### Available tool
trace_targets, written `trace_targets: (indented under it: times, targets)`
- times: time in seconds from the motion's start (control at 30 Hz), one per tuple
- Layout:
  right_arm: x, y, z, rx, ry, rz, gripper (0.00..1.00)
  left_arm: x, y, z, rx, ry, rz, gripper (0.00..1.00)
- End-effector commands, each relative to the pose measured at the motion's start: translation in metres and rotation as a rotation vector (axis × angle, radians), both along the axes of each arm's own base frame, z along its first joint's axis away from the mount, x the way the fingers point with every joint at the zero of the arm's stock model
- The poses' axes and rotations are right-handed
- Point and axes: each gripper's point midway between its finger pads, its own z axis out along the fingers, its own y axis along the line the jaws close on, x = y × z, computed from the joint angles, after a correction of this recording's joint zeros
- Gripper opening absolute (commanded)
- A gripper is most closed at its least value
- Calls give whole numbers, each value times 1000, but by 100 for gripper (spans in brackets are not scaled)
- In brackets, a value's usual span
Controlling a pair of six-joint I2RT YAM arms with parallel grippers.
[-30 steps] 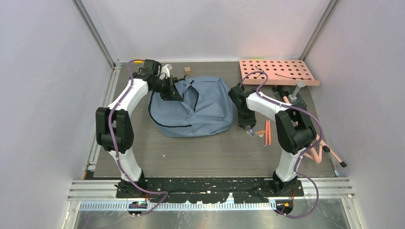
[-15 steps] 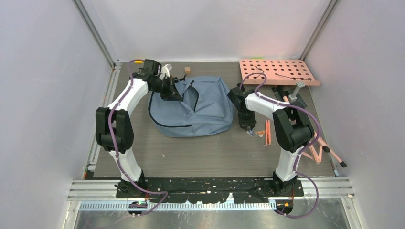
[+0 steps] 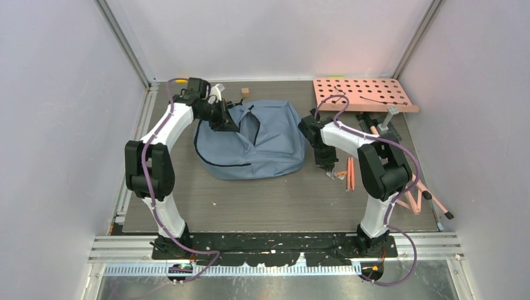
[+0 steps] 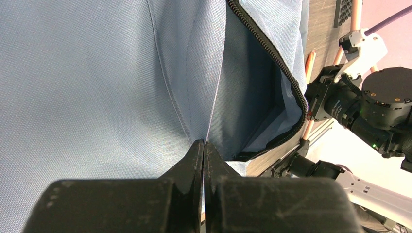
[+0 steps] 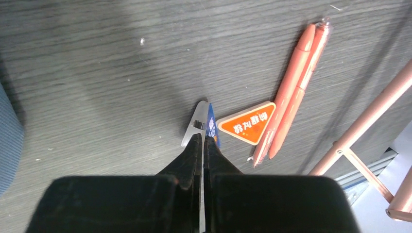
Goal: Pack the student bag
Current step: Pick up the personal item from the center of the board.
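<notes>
On table [image 3: 262, 203], student bag [image 3: 269, 150] lengthwise left-right, opening at far edge

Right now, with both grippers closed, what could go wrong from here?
1. The right gripper pinches the thin silver-and-blue piece only at its fingertips, so it may twist or slip out when lifted.
2. The left gripper holds just a fold of the student bag; if the fabric slips, the zipper opening could sag shut.
3. The orange triangle lies right beside the piece and may get dragged along.
</notes>
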Motion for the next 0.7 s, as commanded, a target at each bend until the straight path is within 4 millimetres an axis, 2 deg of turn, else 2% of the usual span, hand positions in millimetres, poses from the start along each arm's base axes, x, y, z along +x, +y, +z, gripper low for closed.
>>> trace_targets:
  times: [0.0,0.17,0.3,0.4,0.43,0.47,0.5,0.53,0.57,0.6,0.63,0.67]
  targets:
    - [10,0,26,12,-84,-17,1,6,3,29,-38,-89,9,0]
    - [23,8,61,60,-171,-8,0,5,2,29,-49,-90,7,0]
    - [39,33,97,158,-261,27,0,5,3,30,-52,-99,8,0]
    - [59,66,135,266,-361,71,0,4,2,32,-58,-103,4,0]
    - [62,78,142,287,-378,91,0,4,2,32,-60,-106,3,0]
    - [71,91,161,329,-424,104,0,4,1,33,-61,-110,3,0]
    - [74,104,165,346,-433,126,0,4,1,34,-64,-112,2,0]
    - [81,123,181,381,-471,151,0,4,1,34,-67,-112,0,0]
    - [85,131,188,397,-487,163,0,4,0,34,-70,-113,-1,0]
    - [91,151,199,430,-510,189,0,3,0,35,-73,-115,-3,0]
    - [98,163,221,470,-558,203,0,3,0,36,-76,-114,-1,0]
    - [99,180,216,484,-543,232,0,3,-1,36,-79,-117,-2,0]
